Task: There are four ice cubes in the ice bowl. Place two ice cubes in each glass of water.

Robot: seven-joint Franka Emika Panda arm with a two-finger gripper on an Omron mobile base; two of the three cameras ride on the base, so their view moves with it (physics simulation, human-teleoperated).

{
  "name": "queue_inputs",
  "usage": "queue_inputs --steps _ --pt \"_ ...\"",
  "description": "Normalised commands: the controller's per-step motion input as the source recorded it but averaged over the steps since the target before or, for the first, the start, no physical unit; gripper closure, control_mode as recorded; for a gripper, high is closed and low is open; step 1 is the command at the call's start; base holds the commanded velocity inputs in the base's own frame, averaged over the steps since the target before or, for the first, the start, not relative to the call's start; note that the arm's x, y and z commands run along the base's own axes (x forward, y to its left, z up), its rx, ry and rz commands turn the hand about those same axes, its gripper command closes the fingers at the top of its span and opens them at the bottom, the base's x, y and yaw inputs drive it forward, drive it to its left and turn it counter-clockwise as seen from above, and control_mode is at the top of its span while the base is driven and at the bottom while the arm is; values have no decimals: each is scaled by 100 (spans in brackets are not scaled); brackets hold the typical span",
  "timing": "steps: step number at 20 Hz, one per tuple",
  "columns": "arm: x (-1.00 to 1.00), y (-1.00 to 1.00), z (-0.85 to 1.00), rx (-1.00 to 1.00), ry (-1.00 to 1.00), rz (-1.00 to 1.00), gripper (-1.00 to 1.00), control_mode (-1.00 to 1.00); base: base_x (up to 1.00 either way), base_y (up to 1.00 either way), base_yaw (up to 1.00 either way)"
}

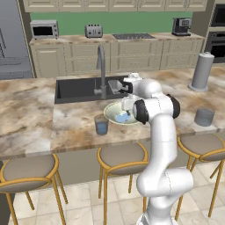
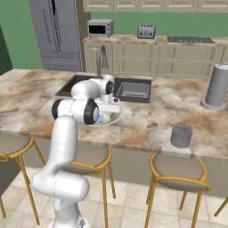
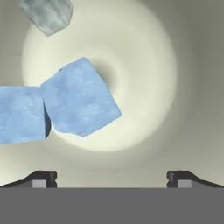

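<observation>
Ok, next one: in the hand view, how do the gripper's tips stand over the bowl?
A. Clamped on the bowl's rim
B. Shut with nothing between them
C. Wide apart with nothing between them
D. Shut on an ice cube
C: the gripper has its tips far apart, and the ice cubes lie free in the bowl beyond them.

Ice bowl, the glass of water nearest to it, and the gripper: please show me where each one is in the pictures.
ice bowl (image 1: 112, 110), left base view, on its near-left rim.
glass of water (image 1: 101, 125), left base view, on its side wall.
gripper (image 3: 112, 179), hand view, midway between the two open fingertips.
</observation>
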Motion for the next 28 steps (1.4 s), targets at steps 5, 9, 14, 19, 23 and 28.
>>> queue_inputs --steps 5,9,14,19,23,28 --pt "-3 32 0 0 -1 -1 -100 -100 0 0 0" --pt "-1 49 12 1 -5 -15 -100 -100 0 0 0" --pt "8 2 -15 0 0 3 -100 -100 0 0 0" --pt "11 -1 -59 -2 0 9 -100 -100 0 0 0" --pt "14 -9 -35 0 -4 15 -100 -100 0 0 0" --pt "22 -4 -2 0 -17 9 -100 -100 0 0 0"
